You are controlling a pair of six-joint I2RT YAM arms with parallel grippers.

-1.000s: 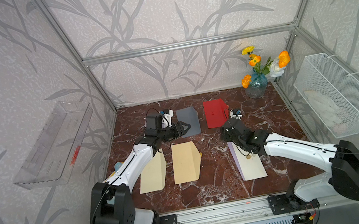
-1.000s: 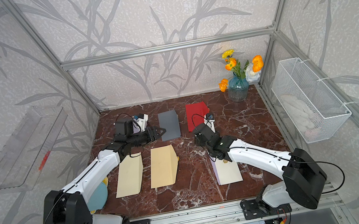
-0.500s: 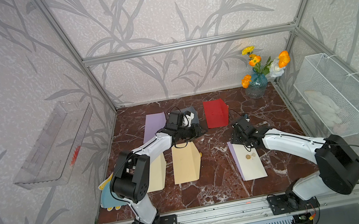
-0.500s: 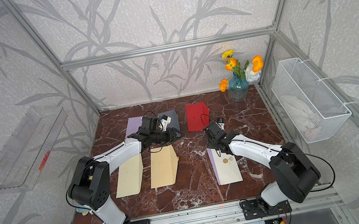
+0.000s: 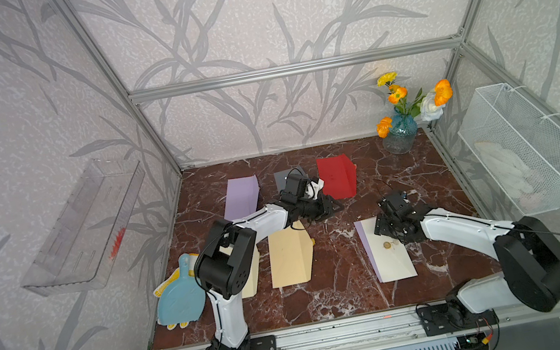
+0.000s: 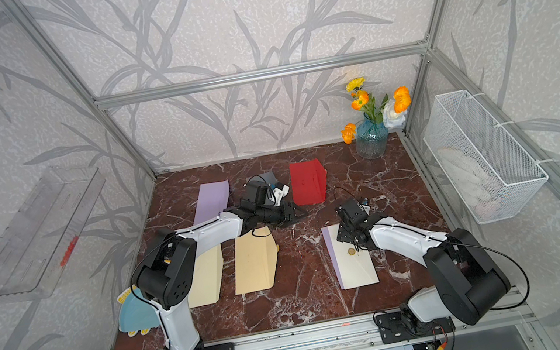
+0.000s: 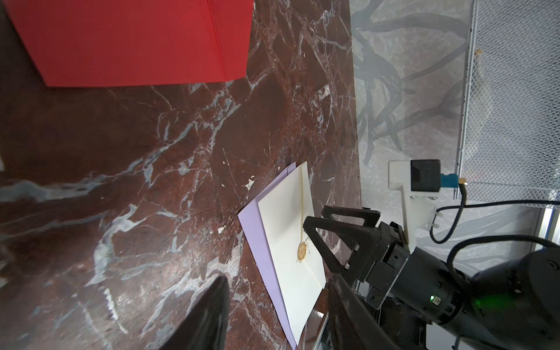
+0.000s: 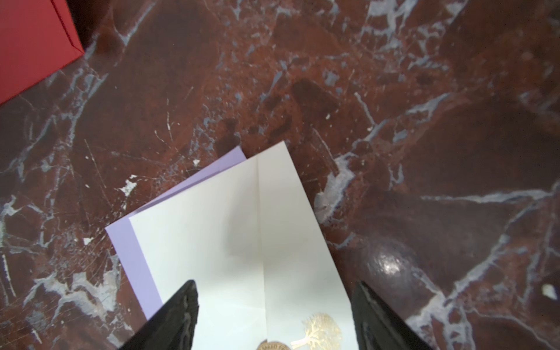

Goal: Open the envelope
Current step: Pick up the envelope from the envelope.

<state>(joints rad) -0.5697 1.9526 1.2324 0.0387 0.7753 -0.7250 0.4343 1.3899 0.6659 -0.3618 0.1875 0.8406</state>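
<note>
Right gripper (image 8: 274,286): fingers apart, nothing between them. It is poised over the far end of the white envelope (image 8: 242,242); I cannot tell whether the tips touch the paper.
White envelope: lies flat on the right half of the marble tabletop (image 5: 345,289), round gold seal (image 5: 387,245) on its upper face. A lilac sheet (image 8: 133,242) lies beneath it, showing along the left edge.
Left gripper (image 7: 277,275): fingers apart, holding nothing. It is out over bare marble mid-table, just near of the red envelope (image 5: 337,177) and well apart from the white one.
A grey envelope (image 5: 282,177) is partly hidden behind the left wrist, with a lilac envelope (image 5: 241,196) further left.
A tan envelope (image 5: 291,259) lies near centre.
A vase (image 5: 399,133) of flowers stands in the far right corner.
</note>
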